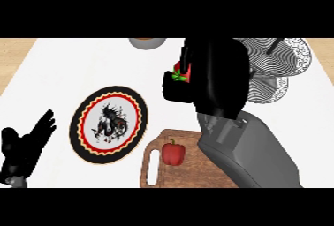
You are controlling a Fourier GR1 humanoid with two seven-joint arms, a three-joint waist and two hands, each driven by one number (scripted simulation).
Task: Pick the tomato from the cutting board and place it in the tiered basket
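Tomato (pixel 179 73), curled inside the right hand (pixel 212 75), is off the board (pixel 195 176) and carried above the counter just left of the basket (pixel 277 62), so transport is underway; next, move right and lower into a tier.

Red, green-stemmed tomato (pixel 179 73), red pepper (pixel 173 153), brown cutting board (pixel 195 170), black-rimmed red-zigzag plate (pixel 109 124)

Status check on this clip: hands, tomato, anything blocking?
Right hand shut on tomato, lifted off cutting board, beside tiered basket. Left hand open, resting at left edge. Red pepper on board; nothing visibly blocking.
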